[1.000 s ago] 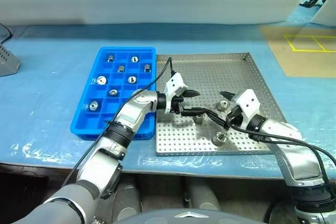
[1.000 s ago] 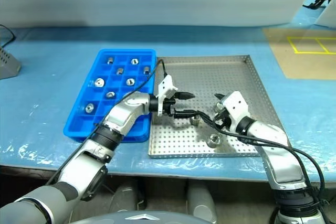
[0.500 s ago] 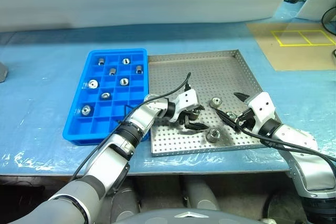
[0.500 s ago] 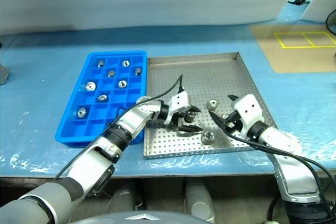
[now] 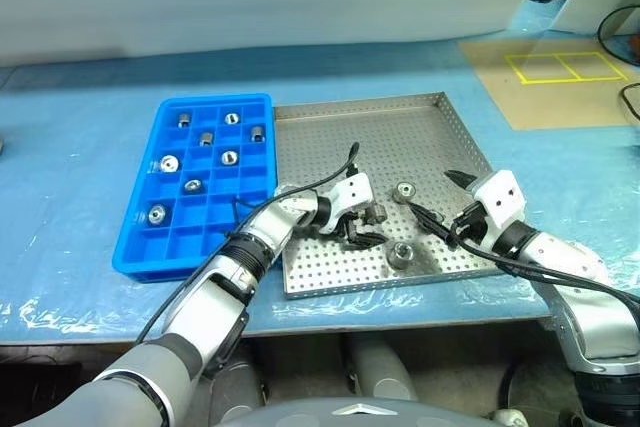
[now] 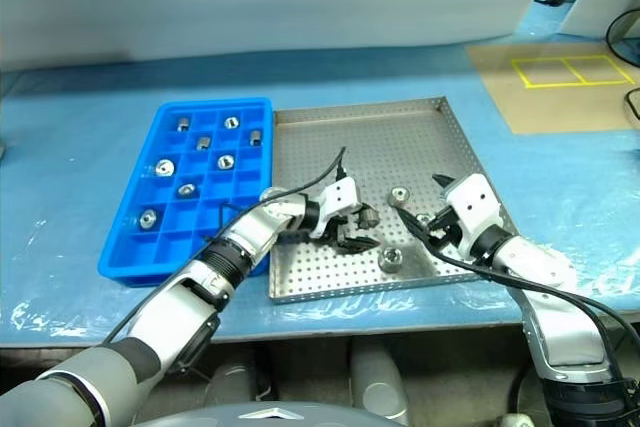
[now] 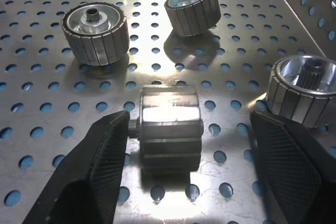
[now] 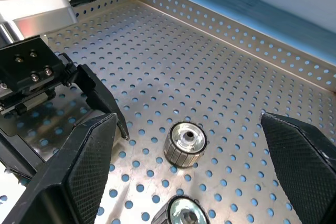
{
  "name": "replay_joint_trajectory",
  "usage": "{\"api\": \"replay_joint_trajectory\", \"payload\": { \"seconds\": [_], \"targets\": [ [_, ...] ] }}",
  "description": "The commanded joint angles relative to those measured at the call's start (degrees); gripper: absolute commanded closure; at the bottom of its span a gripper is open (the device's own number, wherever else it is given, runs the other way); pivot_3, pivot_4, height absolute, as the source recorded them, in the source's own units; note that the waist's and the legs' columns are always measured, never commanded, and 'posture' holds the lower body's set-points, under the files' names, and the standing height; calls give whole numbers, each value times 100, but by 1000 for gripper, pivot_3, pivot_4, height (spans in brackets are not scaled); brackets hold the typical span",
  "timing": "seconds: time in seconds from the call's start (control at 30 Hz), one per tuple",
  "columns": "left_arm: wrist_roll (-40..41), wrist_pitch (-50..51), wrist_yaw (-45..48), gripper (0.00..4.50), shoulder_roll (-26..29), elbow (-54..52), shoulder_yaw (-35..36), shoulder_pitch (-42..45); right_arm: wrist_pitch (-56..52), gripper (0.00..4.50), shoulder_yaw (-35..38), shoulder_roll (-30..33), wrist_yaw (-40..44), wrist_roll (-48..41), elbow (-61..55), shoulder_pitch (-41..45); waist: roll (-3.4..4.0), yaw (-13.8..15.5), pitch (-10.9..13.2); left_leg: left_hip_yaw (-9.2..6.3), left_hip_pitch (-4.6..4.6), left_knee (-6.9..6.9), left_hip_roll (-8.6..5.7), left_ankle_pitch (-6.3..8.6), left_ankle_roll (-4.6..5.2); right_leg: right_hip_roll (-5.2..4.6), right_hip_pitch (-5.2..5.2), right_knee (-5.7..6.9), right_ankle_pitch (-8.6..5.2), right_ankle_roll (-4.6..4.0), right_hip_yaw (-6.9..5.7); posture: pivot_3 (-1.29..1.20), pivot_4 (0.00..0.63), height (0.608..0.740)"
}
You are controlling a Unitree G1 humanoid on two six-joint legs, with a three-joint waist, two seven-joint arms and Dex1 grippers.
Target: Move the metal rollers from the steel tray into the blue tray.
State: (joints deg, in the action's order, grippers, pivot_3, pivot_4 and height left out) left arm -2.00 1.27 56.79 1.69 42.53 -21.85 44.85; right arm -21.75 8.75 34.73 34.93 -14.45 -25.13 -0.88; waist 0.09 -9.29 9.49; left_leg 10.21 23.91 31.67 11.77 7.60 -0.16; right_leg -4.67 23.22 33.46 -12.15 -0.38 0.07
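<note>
Head views: no readable brand, label or writing on the steel tray [image 5: 400, 127] or the blue tray [image 5: 145, 247], which holds 8 rollers. The left gripper [image 5: 366, 226] reaches rightward, low over the steel tray; the right gripper [image 5: 432, 197] hovers, jaws spread, holding nothing.

Left wrist view: fingers [image 7: 100, 166] flank a roller on its side [image 7: 169, 128] with gaps either side, apparently not yet clamped. 3 metal rollers [image 7: 95, 31] stand nearby.

Right wrist view: 2 upright rollers lie ahead.

Eight rollers [image 5: 157, 214] sit in the one blue tray [image 5: 150, 259], four (one on its side) in the one steel tray [image 5: 400, 127].
</note>
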Motion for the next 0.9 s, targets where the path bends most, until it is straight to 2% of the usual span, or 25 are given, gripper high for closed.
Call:
{"api": "replay_joint_trajectory", "payload": {
  "seconds": [0.03,0.17,0.4,0.6,0.77,0.9],
  "targets": [
    [185,22,-64,1809,-35,-205,246,-52,33,0,43,47,67,-80,-2,111,0,-5,0,0,0,0,0,0,1,-1,0,0,0,0,0,-578,150,740],
    [325,97,-304,3159,-114,-312,501,-103,43,0,5,36,135,-85,85,188,0,-35,0,0,1,0,0,1,2,-1,0,0,1,-1,-1,-561,150,740],
    [589,397,-725,3198,-173,-595,965,-154,109,0,-132,2,296,-84,285,400,1,-53,0,-1,2,2,-1,2,4,-2,0,0,1,-1,-5,-506,150,740],
    [697,749,-1684,3198,-34,-1357,1471,-285,205,0,-489,-124,556,-106,653,759,0,-7,0,-5,8,2,1,2,4,-2,2,0,2,-3,-11,-399,150,740],
    [779,900,-2523,3198,105,-2064,1973,-417,413,0,-774,-160,919,-100,1150,1248,0,174,0,-6,8,3,2,2,4,-3,4,4,3,-5,-12,-289,150,740],
    [842,1039,-3018,3198,210,-2771,2220,-637,567,0,-998,-233,1174,-73,1526,1622,1,465,0,-6,8,1,6,1,4,-1,6,6,3,-6,-10,-218,150,740]
  ]
}}
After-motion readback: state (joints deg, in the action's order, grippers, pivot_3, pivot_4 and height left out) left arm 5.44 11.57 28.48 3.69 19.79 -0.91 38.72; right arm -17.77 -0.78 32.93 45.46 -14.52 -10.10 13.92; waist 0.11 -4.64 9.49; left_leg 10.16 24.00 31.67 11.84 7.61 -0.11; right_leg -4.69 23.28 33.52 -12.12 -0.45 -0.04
